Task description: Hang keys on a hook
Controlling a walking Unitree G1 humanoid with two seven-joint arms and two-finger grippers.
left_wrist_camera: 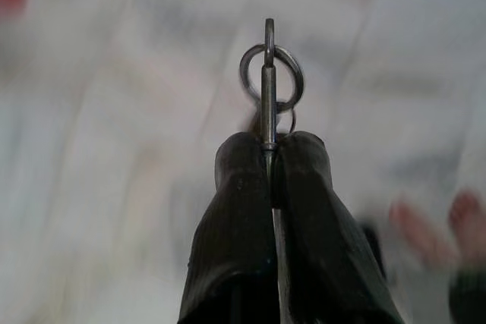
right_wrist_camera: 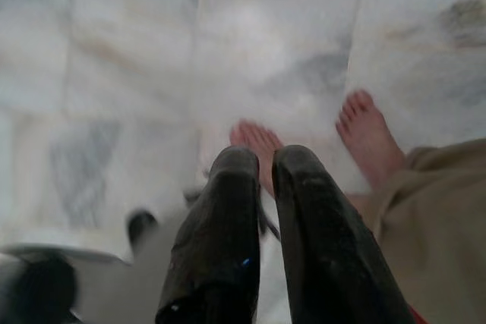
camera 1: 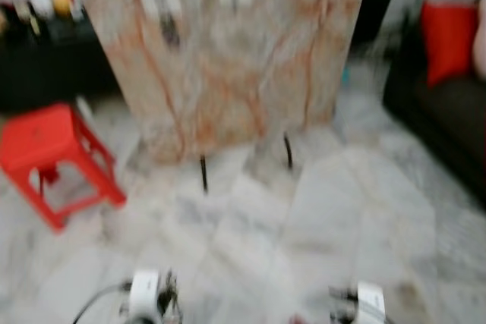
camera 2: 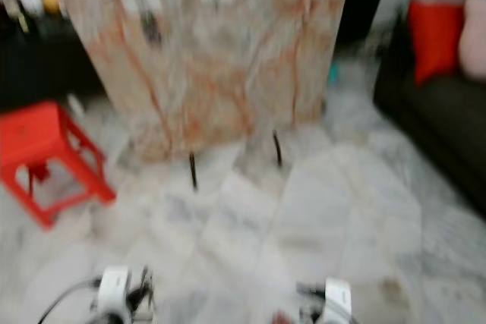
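Left gripper is clamped tight on the keys, ring poking out past its fingertips above the marble floor; right gripper is pressed together holding nothing, someone's bare feet just beyond; everything's blurry.

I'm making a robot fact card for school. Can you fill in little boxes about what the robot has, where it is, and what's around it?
Left gripper: shut on the keys, ring sticking out past the fingertips
Right gripper: fingers close together, holding nothing
Ahead: marble-patterned board on thin black legs
Robot's left: red stool
Robot's right: dark sofa with red cushion
Floor: pale marble tiles
Person: bare feet near right gripper
Picture: blurred; hook cannot be made out
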